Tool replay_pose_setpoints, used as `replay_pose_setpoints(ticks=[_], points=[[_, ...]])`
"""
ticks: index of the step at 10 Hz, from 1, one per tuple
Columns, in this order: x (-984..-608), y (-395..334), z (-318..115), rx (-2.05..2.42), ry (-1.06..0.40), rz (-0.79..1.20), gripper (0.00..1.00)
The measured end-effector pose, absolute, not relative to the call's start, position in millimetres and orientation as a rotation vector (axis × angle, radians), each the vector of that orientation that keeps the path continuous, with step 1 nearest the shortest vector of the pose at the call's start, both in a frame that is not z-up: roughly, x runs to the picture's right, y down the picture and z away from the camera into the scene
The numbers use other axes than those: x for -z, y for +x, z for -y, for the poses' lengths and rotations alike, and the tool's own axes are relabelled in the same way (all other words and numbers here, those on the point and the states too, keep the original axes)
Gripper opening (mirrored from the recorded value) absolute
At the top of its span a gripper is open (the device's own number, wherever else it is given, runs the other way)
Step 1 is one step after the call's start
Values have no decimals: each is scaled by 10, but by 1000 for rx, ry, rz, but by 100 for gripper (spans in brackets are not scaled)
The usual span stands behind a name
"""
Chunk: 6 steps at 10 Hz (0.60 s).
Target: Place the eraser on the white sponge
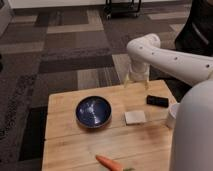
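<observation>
The black eraser (157, 100) lies flat on the wooden table (65, 142) near its far right side. The white sponge (135, 117) lies just left of and nearer than the eraser, a small gap apart. My gripper (136, 84) hangs above the table's far edge, behind the sponge and left of the eraser. Its fingers (127, 82) stand apart with nothing between them.
A dark blue bowl (94, 111) sits left of the sponge. An orange carrot (110, 163) lies at the near edge. A white cup (172, 115) at the right is partly hidden by my arm (192, 130). Carpet surrounds the table.
</observation>
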<state>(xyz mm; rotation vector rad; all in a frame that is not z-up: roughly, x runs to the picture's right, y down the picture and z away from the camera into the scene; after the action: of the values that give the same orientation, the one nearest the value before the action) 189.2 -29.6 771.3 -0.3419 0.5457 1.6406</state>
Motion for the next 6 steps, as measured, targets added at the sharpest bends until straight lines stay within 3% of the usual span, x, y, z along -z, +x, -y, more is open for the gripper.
replay_pose_setpoints(ticks=[3,6], points=[[-7968,2210,353,-1496,-432,-489,65],[-7886,2392,258,-1190,-542,-417,65]])
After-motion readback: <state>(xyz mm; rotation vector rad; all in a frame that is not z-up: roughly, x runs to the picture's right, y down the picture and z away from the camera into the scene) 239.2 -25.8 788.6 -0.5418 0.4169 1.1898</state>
